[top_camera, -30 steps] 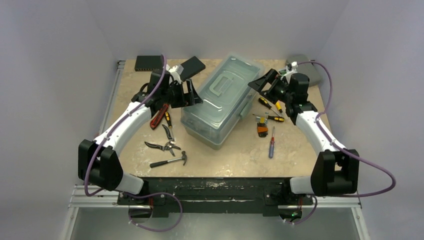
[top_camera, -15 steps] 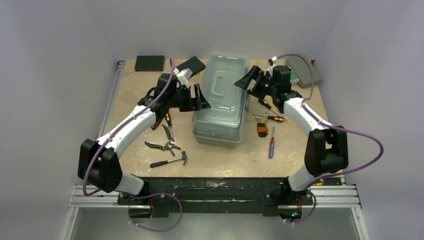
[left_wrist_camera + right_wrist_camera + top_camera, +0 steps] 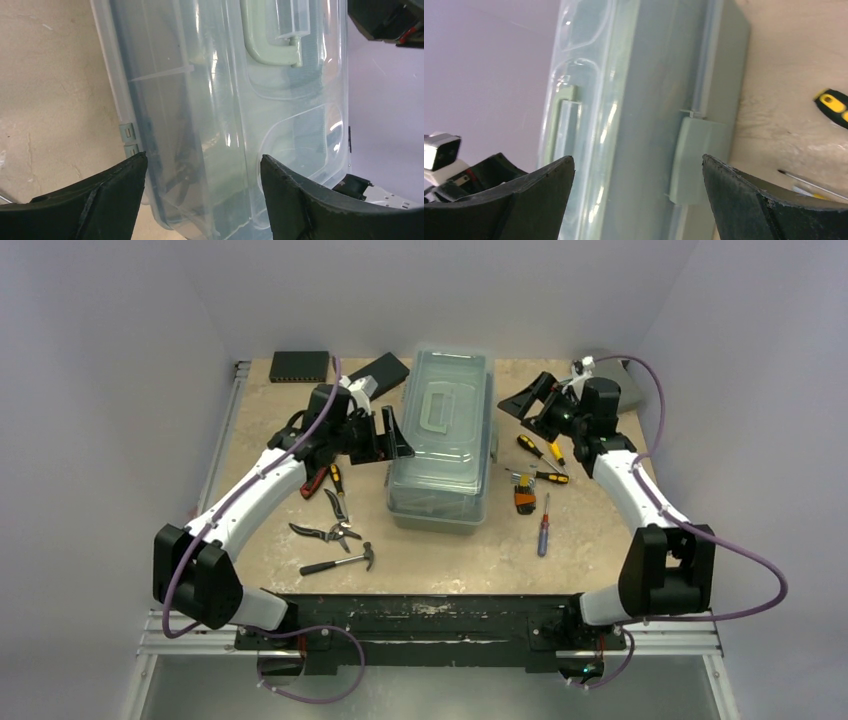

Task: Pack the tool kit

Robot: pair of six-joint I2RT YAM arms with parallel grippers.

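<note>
I work two arms at a tan table (image 3: 600,550). The large sage-green toolbox (image 3: 443,455) stands between my two claws with its translucent lid closed and its handle (image 3: 272,45) on top. My left claw (image 3: 202,159) hangs close beside the box's left wall, fingers spread wide, gripping nothing. My right claw (image 3: 638,160) is also spread and empty, and faces the box's right side and latch (image 3: 694,160) across a gap. Behind my left claw, toward my base, lie a hammer (image 3: 340,561), pliers (image 3: 328,532) and a red knife (image 3: 318,472). Behind my right claw lie a red-and-blue screwdriver (image 3: 543,526) and yellow-handled screwdrivers (image 3: 535,448).
</note>
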